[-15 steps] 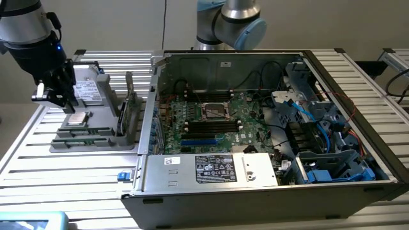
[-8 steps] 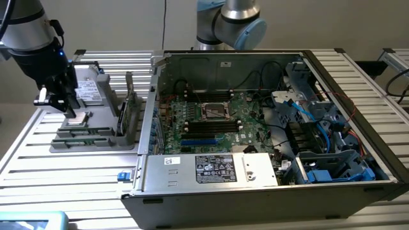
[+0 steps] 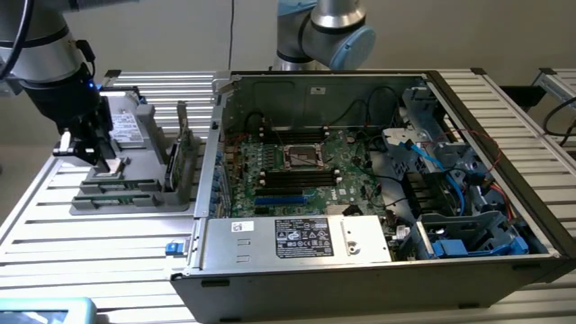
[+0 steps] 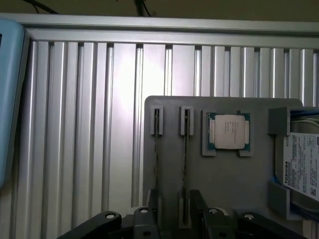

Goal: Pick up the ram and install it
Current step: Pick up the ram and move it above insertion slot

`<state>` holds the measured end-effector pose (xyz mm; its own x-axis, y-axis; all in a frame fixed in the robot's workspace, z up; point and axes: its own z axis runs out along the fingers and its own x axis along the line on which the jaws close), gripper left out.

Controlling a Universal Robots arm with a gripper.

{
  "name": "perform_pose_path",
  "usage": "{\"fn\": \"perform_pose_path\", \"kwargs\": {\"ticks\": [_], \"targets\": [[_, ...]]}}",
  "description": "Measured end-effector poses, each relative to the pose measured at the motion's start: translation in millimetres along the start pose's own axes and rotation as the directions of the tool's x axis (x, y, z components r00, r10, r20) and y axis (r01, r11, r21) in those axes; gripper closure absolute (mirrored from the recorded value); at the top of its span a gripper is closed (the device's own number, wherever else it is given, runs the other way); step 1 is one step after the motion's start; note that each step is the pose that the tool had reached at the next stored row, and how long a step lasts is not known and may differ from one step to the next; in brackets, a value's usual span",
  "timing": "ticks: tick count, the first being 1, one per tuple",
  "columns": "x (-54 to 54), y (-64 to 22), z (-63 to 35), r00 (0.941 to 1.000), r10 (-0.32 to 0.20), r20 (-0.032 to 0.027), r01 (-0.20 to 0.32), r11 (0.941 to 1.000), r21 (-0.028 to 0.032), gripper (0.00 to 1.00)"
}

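Two thin green ram sticks stand on edge in slots of a grey parts tray point(image 4: 234, 184). One ram stick point(image 4: 185, 164) runs into the gap between my fingers, and the other point(image 4: 157, 159) lies just beside one finger point(image 4: 148, 224). My gripper point(image 4: 174, 221) hangs over the tray, open, touching neither stick. In the exterior view the gripper point(image 3: 93, 160) is above the tray's left part, with the ram point(image 3: 115, 200) lying low near the tray's front. The open computer case point(image 3: 360, 270) holds the motherboard point(image 3: 293, 169) with dark memory slots point(image 3: 297, 179).
On the tray also sit a processor chip point(image 4: 229, 132), a silver hard drive point(image 4: 301, 167) and an upright green expansion card point(image 3: 185, 162). A pale blue object point(image 4: 10, 99) lies off the tray. A second robot arm point(image 3: 324, 34) stands behind the case. Slatted aluminium table point(image 3: 90, 256) all around.
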<state>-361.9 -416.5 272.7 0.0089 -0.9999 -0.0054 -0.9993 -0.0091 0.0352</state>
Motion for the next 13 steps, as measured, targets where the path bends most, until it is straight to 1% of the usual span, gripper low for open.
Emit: {"fn": "perform_pose_path", "kwargs": {"ticks": [3, 6, 9, 11, 13], "targets": [[0.4, -0.2, 4.3, 1.0, 0.0, -0.0022, 0.0, 1.0, 0.0002, 0.61], [0.6, -0.3, 7.1, 1.0, 0.0, -0.0059, 0.0, 1.0, 0.0048, 0.61], [1.2, -0.3, 9.1, 0.9999, 0.0, -0.012, 0.0, 1.0, 0.0081, 0.61], [2.5, -0.3, 10.7, 0.9998, 0.001, -0.0174, 0.0, 1.0, 0.0083, 0.61], [5.2, -0.3, 12.5, 0.9998, 0.001, -0.0201, -0.001, 1.0, 0.0083, 0.61]]}}
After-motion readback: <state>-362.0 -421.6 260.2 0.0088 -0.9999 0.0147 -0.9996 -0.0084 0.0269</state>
